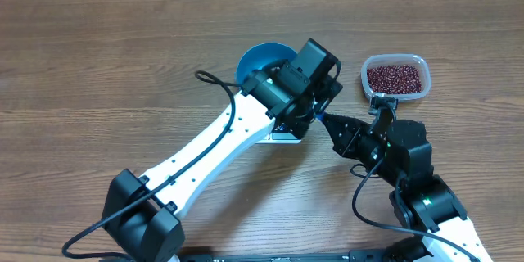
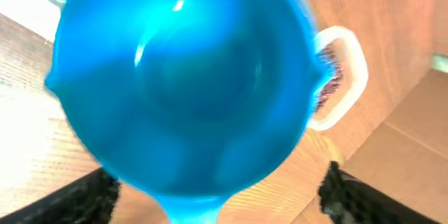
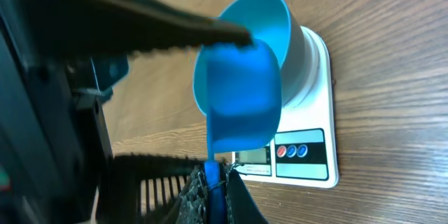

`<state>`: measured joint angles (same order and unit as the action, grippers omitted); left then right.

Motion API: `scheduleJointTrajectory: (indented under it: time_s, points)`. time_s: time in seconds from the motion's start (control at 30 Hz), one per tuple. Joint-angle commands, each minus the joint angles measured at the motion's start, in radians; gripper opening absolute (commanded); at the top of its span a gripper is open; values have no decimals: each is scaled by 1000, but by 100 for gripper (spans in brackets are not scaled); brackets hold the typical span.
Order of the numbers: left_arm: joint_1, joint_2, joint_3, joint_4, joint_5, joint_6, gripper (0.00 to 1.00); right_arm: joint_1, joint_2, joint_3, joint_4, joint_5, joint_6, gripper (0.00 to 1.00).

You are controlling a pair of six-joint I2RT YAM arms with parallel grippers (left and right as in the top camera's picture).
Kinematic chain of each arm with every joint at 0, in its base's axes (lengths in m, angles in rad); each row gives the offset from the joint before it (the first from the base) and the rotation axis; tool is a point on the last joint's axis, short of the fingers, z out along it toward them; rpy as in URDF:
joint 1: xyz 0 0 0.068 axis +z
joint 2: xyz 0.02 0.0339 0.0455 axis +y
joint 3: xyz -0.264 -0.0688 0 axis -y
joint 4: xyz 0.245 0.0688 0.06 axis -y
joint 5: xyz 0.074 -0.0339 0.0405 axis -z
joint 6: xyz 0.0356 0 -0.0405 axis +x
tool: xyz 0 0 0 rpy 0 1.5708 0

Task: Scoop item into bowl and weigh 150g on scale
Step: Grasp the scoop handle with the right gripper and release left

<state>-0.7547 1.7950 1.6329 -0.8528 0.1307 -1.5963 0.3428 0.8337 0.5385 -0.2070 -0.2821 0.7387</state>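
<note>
Surface: brown wood-grain table is spread under both arms; nothing else of the room is shown.
Bowl: the blue bowl is seated on the scale, straight ahead of the right gripper; no beans are seen inside it in the right wrist view.
Left gripper: the left gripper is held over the bowl with its fingers wide apart, one to each side of the scoop's handle; nothing is gripped.
Right gripper: the right gripper is clamped on the handle of the scoop. The scoop's long axis is carried in line with the fingers, cup forward, close to the bowl. It is empty.
Key relation: the beans are kept in the clear tub, off to the right gripper's side and behind its fingertips, outside its own camera. A swing away from the bowl is judged necessary for a scoop, and the right arm is the nearer one.
Counts: one bowl, one scale, one scoop, one tub; beans too many to be counted.
</note>
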Motion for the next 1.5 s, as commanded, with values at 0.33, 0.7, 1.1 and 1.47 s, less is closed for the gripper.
scheduleJointTrajectory:
  time_s: [0.33, 0.7, 1.1, 1.47]
  points:
    - [19, -347, 117, -190, -345, 502, 100, 2, -66, 445, -525, 232, -203, 4]
    - [-46, -358, 40, -547, -534, 480, 91, 2, -66, 637, -825, 473, -217, 4]
    - [-200, -364, -369, -299, -521, 467, 32, -28, -66, 637, -917, 644, -243, 4]
    - [-180, -280, -520, 156, -425, 808, 4, -199, -42, 637, -898, 459, -356, 4]
